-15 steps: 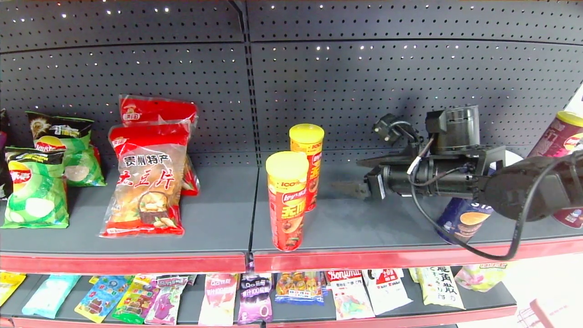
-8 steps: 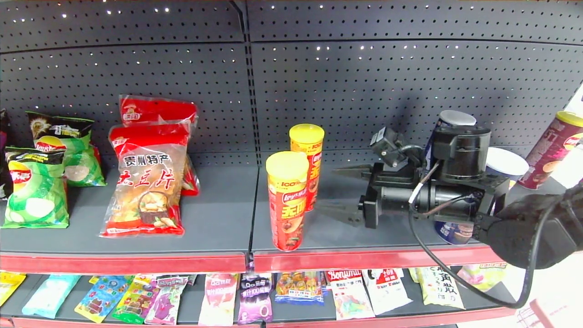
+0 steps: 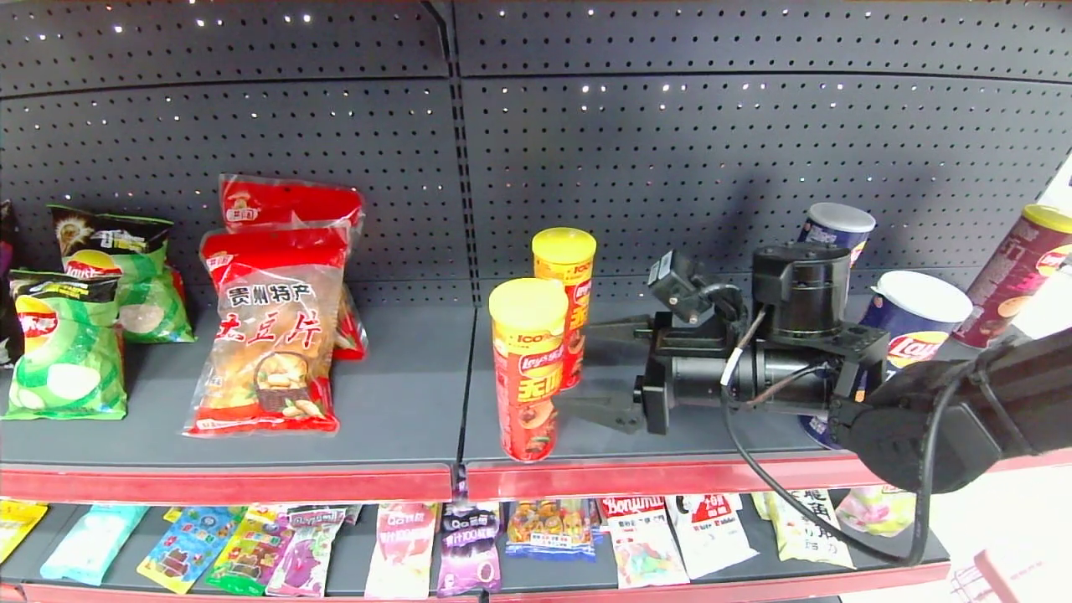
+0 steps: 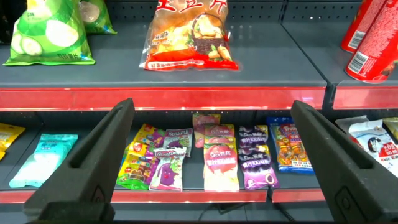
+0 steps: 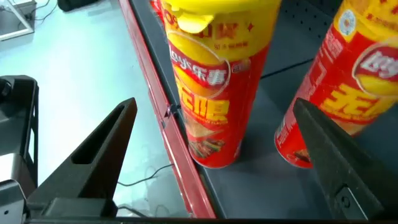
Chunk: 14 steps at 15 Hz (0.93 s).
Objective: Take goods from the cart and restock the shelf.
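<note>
While the right gripper [image 3: 576, 366] is held spread wide and empty, a yellow-lidded red can [image 3: 528, 368] is seen upright beside it, a twin can [image 3: 566, 276] behind.

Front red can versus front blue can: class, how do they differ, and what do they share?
The front red can is red with a yellow lid; the front blue can is blue with a white lid. The red can shows whole; the right arm covers the blue can's middle. Both are lidded tubes on one shelf.
</note>
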### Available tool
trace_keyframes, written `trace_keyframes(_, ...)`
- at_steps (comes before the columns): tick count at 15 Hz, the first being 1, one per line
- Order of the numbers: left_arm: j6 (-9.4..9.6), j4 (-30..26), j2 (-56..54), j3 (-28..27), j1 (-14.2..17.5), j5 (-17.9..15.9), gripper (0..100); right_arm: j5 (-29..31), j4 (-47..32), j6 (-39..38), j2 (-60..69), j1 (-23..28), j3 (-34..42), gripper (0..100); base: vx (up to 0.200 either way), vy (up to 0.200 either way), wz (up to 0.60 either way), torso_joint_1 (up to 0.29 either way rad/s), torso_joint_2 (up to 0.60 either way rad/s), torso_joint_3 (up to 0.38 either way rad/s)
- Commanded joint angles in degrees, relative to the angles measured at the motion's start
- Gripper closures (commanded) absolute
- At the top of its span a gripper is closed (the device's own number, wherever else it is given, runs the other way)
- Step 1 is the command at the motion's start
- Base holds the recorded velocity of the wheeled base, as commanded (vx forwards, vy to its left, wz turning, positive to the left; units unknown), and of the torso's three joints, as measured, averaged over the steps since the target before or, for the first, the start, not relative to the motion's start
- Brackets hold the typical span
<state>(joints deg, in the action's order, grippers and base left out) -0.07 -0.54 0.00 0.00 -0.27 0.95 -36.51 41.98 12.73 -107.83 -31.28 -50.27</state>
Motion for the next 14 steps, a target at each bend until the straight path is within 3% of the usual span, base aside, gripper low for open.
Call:
trace_keyframes(1,-0.01,0.0,0.1,0.0,0.0,0.0,0,-0.6,0.0,0.0,-2.1,-0.4,-1.9,0,0.000,0.000,0.00,0.000,0.00,0.000)
trace_keyframes(14,-0.01,0.0,0.1,0.0,0.0,0.0,0,-6.4,0.0,-0.2,-7.4,-0.3,-7.6,0,0.000,0.000,0.00,0.000,0.00,0.000)
